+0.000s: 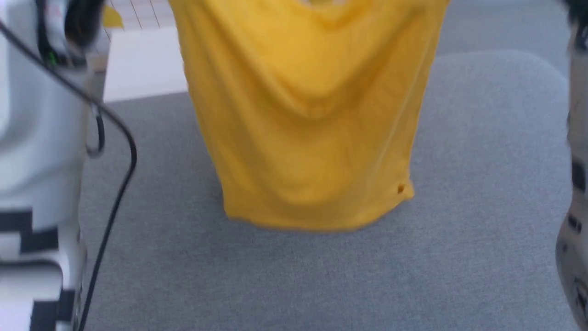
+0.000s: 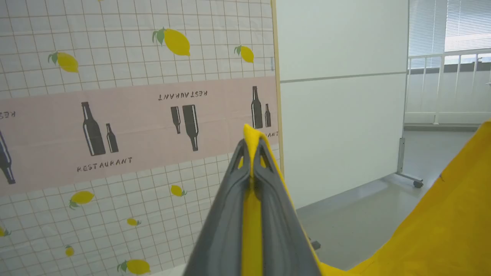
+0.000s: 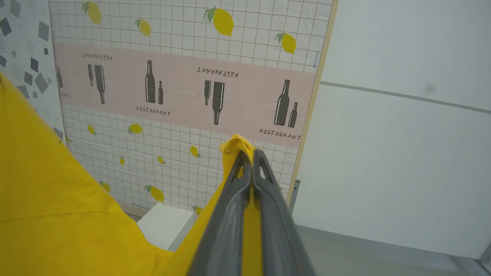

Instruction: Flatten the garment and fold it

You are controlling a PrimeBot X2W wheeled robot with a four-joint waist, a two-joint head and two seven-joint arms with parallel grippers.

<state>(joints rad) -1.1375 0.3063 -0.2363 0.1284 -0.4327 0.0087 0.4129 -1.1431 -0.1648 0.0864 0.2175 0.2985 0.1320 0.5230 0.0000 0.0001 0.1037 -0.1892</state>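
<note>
The yellow T-shirt (image 1: 308,115) hangs in the air in front of me, its plain side toward the head camera and its bottom hem just above the grey table (image 1: 482,184). The print side is hidden. My left gripper (image 2: 251,147) is shut on a pinch of the yellow fabric, which pokes out past its fingertips. The shirt (image 2: 448,214) falls away to the right in that view. My right gripper (image 3: 248,153) is shut on another bunch of the shirt (image 3: 53,207), which drapes to the left. Both arms are raised high.
A grey cloth-covered table spreads below the shirt. My pale left forearm and a black cable (image 1: 115,193) stand at the left edge, the right forearm (image 1: 574,184) at the right edge. A lemon-and-bottle patterned screen (image 2: 134,115) and white panels (image 3: 402,134) stand behind.
</note>
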